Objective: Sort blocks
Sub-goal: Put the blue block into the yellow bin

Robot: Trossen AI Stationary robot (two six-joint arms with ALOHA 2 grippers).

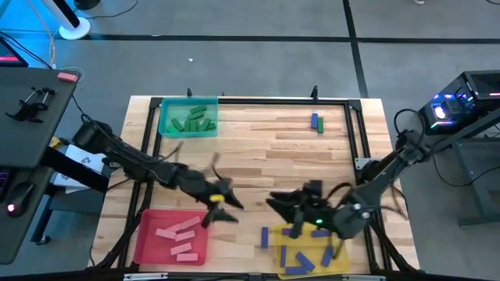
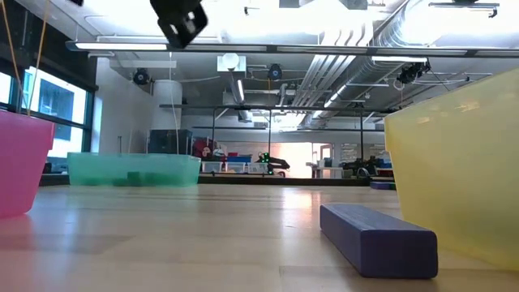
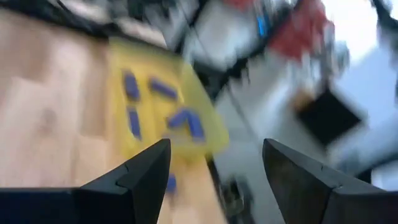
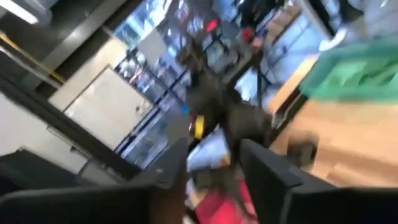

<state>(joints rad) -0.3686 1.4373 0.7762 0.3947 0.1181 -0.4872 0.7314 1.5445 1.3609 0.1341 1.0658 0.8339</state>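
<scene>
Left gripper [image 1: 226, 204] spread, empty, beside red tray [image 1: 144, 234]. Right gripper [image 1: 285, 204] near it; finger state unclear.

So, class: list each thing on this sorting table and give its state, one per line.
Green tray: holds green blocks.
Red tray: holds pink blocks.
Yellow tray: holds blue blocks.
Loose blue block: flat on the table, beside the yellow tray, unsorted.
Far blue-and-green pair: on the table, unsorted.
Left gripper: jaws open, empty.
Right gripper: near the yellow tray.
</scene>
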